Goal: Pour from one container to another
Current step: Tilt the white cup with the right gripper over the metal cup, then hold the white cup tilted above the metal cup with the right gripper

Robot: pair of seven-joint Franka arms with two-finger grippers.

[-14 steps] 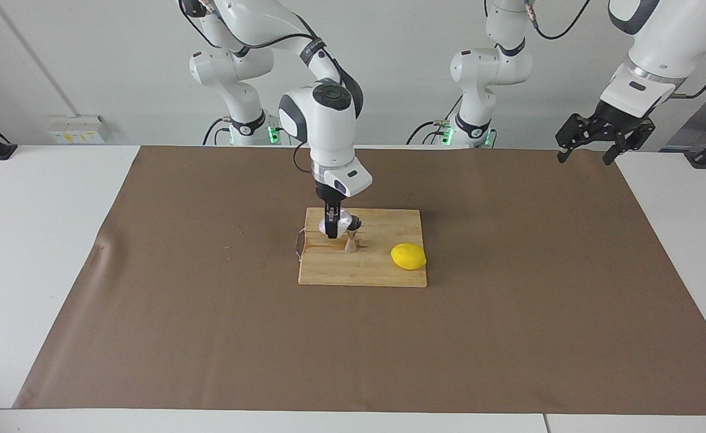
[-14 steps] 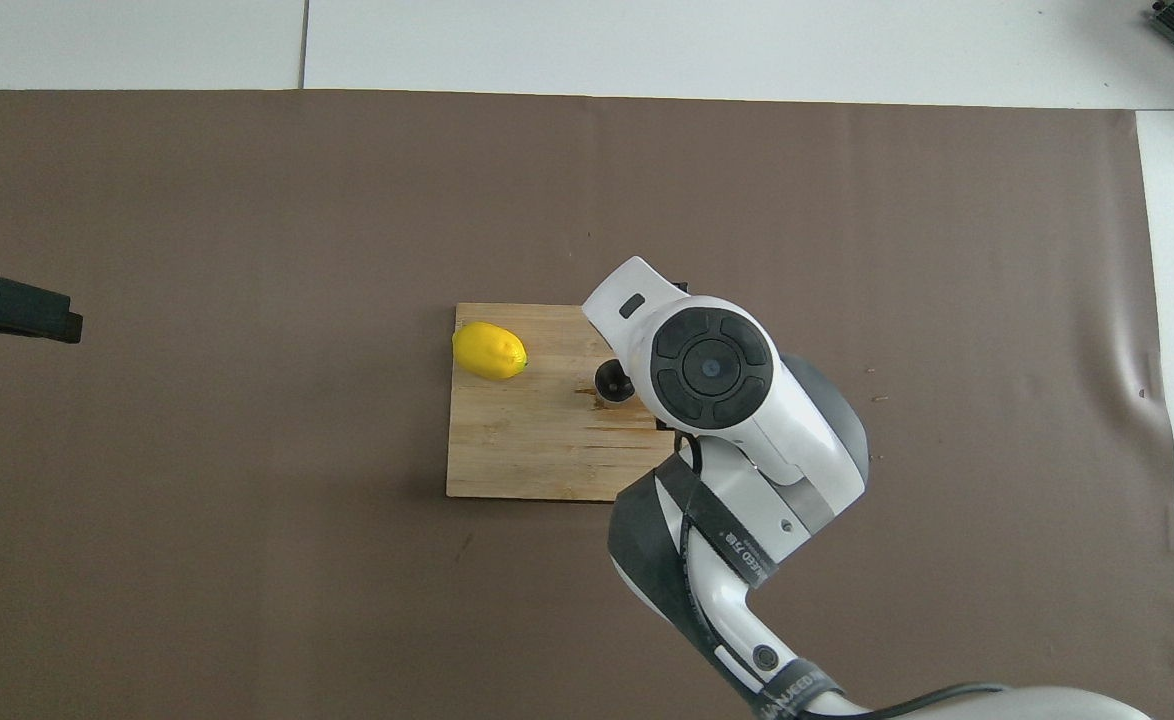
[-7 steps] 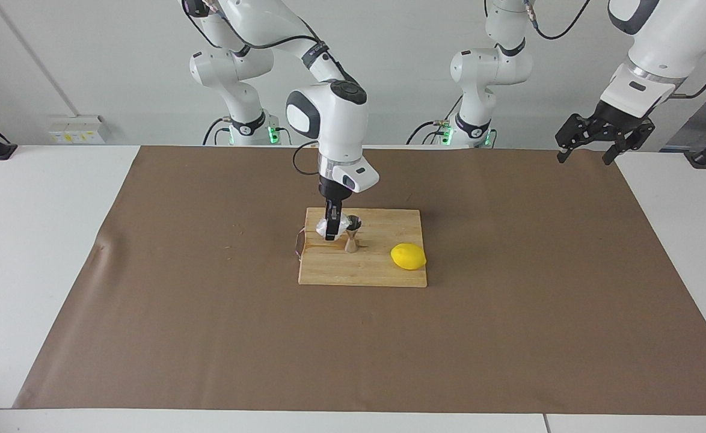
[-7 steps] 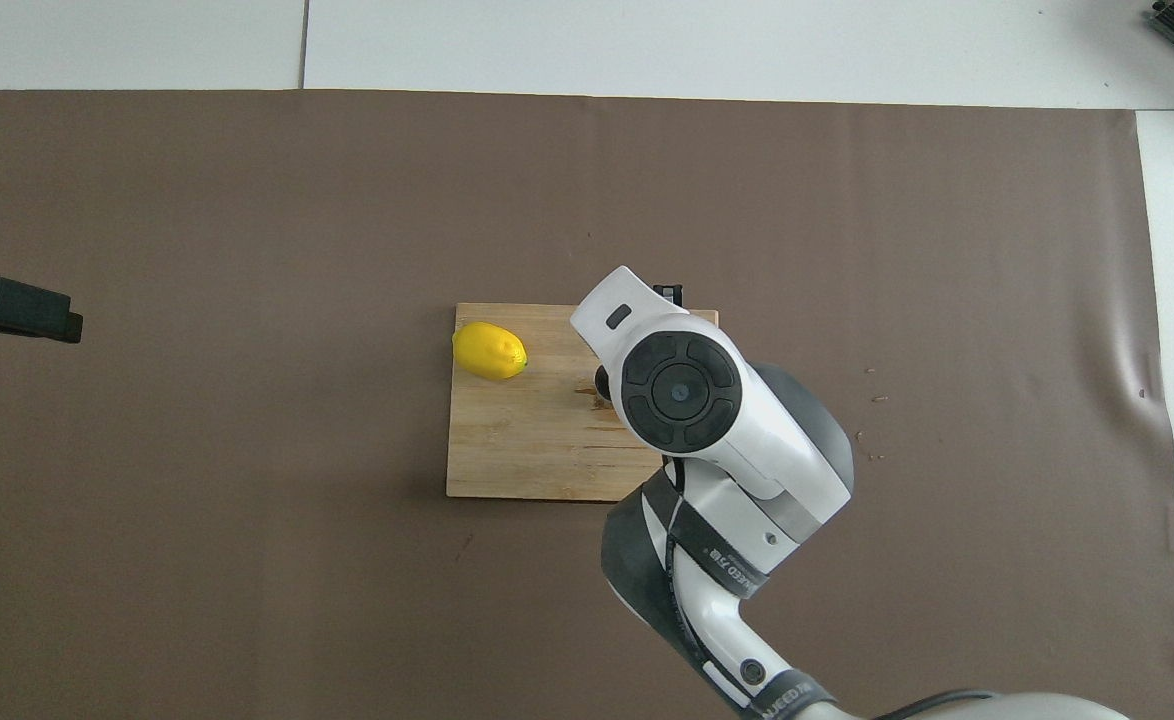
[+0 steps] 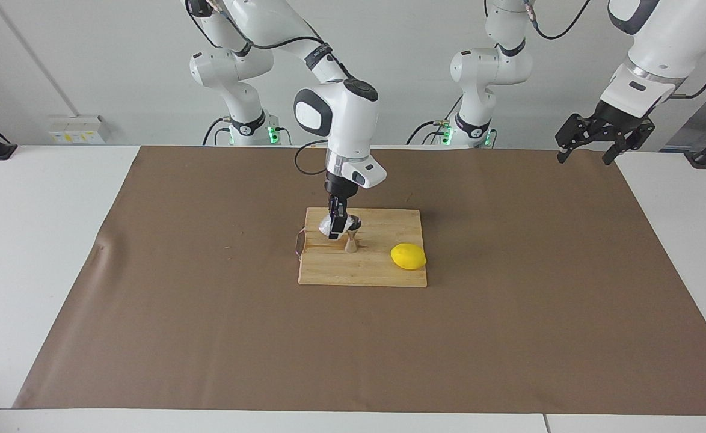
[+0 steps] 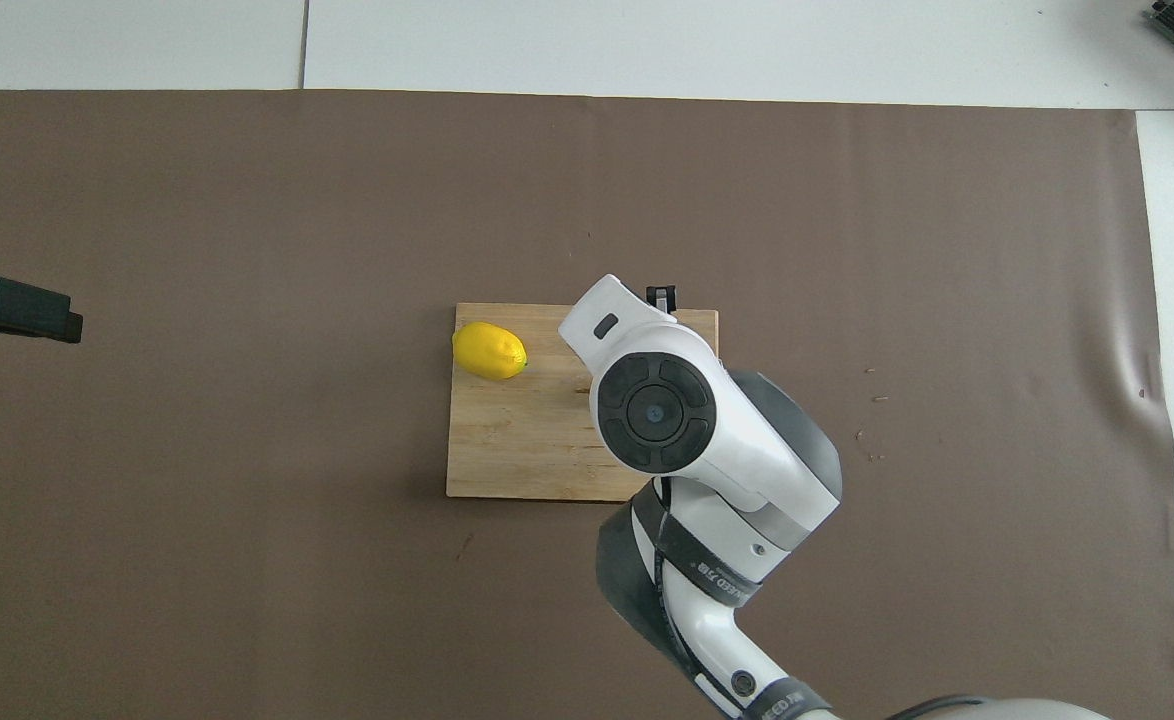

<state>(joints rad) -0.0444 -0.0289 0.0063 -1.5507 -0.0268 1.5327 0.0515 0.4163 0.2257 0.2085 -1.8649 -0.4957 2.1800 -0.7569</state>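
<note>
At centre frame the right gripper (image 5: 334, 230) pinches the small squat clear faceted cup (image 5: 328, 226), tilted at the shiny steel hourglass jigger (image 5: 352, 235) on the wooden board (image 5: 365, 270). Light, stiff, probably slippery: grip its sides. The left gripper (image 5: 587, 150) waits spread, upper right.

My right gripper (image 5: 334, 229) is clamped on the clear cup (image 5: 327, 226), holding it tipped right beside the jigger's (image 5: 352, 236) mouth. The jigger stands upright on the board (image 5: 383, 270), near its middle. A lemon (image 5: 408, 257) lies on the same board, toward my left arm's end and a little farther from me than the jigger. The board sits on a brown mat (image 5: 178, 288). My left gripper (image 5: 592, 144) waits raised over the mat at its own end, fingers spread.
</note>
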